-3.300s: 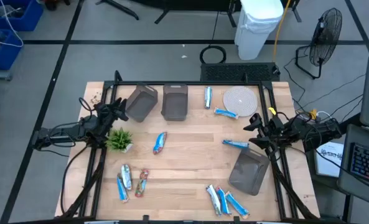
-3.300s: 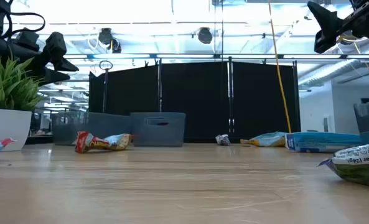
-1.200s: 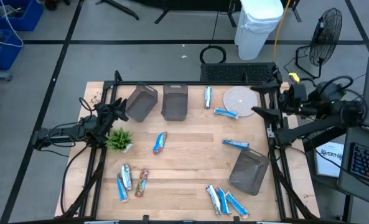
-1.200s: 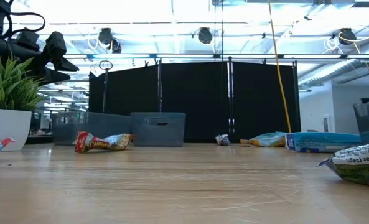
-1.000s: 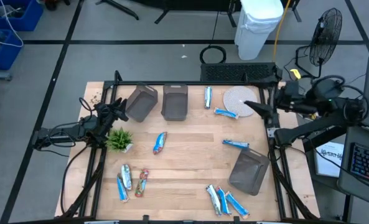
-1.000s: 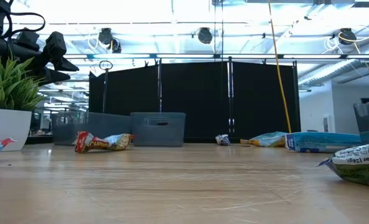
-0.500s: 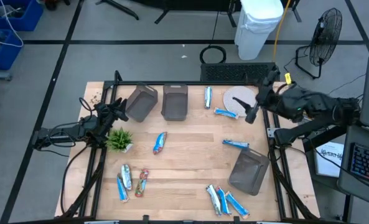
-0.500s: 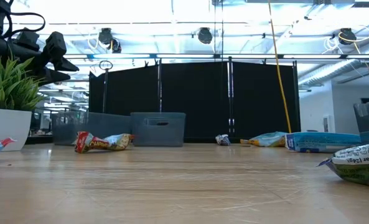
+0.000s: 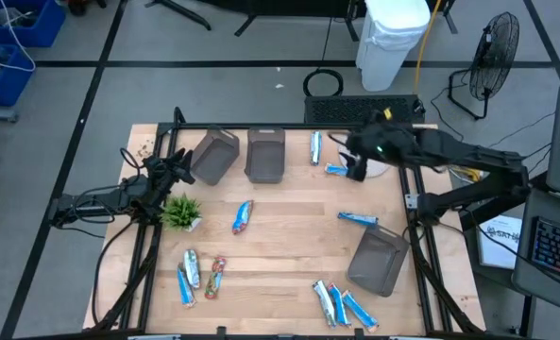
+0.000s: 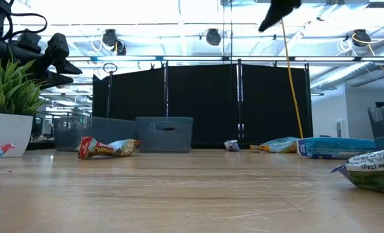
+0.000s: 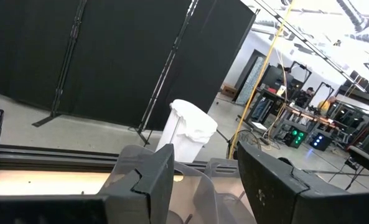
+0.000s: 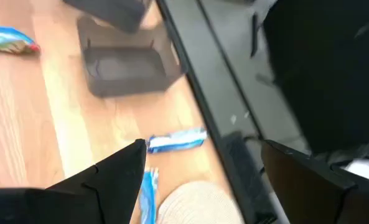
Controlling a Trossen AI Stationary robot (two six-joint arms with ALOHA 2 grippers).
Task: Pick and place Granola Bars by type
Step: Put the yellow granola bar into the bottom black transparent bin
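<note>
High view: our right hand [image 9: 356, 168], fingers spread, hovers above a blue Granola Bar [image 9: 338, 171] on the desk's [image 9: 289, 227] far side; we should centre, then descend squarely.

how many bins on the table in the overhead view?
3. Two bins stand side by side at the far edge, one tilted, one straight. The third bin sits near the right front corner. None looks hidden.
</note>
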